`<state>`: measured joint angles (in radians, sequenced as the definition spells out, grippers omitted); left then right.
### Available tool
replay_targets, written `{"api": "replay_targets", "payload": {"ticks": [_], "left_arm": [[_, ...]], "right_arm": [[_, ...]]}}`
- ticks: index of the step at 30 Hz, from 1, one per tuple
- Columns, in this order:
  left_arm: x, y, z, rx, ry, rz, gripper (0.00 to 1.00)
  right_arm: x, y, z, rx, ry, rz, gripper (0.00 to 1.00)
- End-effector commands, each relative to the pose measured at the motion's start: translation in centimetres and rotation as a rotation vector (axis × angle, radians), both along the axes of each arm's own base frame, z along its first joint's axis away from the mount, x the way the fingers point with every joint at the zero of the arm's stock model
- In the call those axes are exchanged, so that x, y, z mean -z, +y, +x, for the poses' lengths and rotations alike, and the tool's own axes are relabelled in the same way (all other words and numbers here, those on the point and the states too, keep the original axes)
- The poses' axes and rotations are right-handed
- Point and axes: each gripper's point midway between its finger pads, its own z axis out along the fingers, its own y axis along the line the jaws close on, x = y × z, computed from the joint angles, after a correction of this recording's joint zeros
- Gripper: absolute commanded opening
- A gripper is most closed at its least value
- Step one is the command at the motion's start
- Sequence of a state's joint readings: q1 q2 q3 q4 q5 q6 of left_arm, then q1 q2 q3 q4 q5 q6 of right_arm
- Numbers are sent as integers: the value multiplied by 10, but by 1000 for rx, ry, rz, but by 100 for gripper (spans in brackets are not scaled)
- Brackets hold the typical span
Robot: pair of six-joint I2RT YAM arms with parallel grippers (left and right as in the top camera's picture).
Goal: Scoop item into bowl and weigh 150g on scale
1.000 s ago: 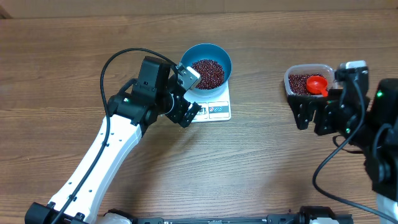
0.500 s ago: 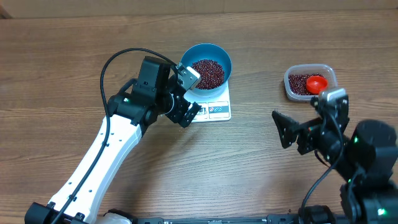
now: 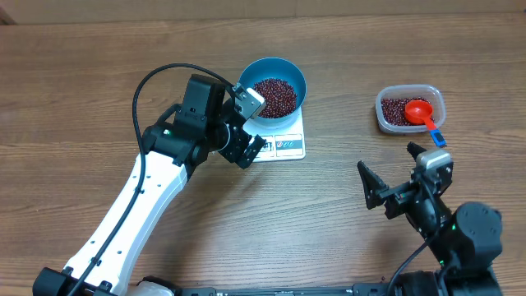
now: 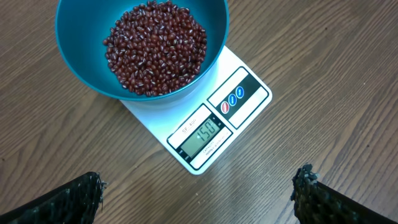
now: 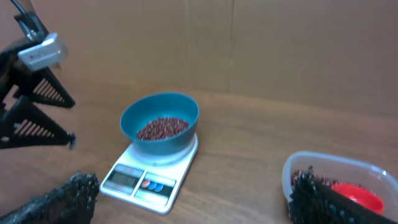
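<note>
Many red-brown beans (image 4: 158, 46) sit in the round blue bowl (image 4: 74, 65) on the flat white scale (image 4: 205, 134). Left and right jaws stand wide, empty.

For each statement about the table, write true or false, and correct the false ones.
1. The round blue bowl of small red-brown beans sits on the flat white rectangular scale. True.
2. The scale's display reads 150. True.
3. The red plastic scoop lies in the blue bowl. False: it lies in the clear plastic tub, on the beans there.
4. The right arm's fingers are shut on the scoop. False: they are open, hold nothing, and are away from the tub.
</note>
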<state>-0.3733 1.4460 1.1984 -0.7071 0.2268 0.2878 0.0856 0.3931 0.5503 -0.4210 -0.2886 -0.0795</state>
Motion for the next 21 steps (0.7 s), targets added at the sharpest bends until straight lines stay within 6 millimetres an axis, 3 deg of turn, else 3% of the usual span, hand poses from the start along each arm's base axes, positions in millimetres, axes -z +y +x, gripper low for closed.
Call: {"api": "replay_targets", "payload": {"ticks": [1, 9, 21], "left_arm": [[-9, -1, 5, 0, -26, -3, 99], [-9, -1, 5, 0, -26, -3, 100], [-9, -1, 5, 0, -26, -3, 100]], "right_arm": [[10, -1, -1, 6, -45, -2, 100], [28, 0, 1, 6, -83, 9, 100], [28, -3, 1, 22, -86, 6, 100]]}}
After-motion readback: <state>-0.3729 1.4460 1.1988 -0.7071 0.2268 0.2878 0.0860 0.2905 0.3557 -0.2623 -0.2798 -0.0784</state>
